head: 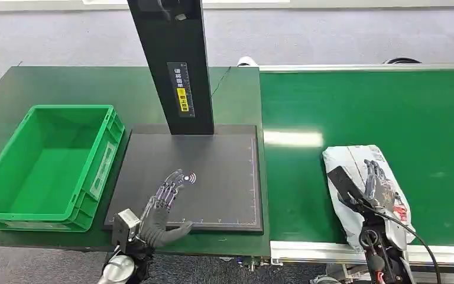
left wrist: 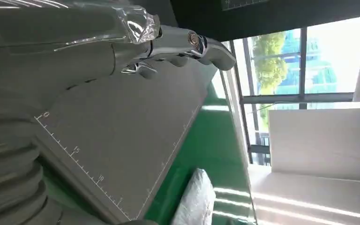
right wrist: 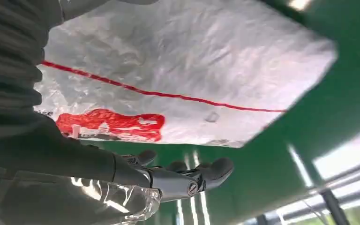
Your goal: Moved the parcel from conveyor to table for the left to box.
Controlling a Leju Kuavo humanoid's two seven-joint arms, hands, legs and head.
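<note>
Black post (head: 174, 59) blocks mat's (head: 213, 177) far middle; near mat bare; crate (head: 47, 165) walls flank left.

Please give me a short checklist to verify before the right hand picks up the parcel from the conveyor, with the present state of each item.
1. Parcel lies flat on the conveyor belt: ok.
2. Right hand is above the parcel: ok.
3. Right hand has a grip on the parcel: not ok; in the right wrist view the fingers look extended.
4. Black scale plate is free to receive the parcel: not ok; the left hand hovers over its near edge.
5. Green crate is empty: ok.
</note>
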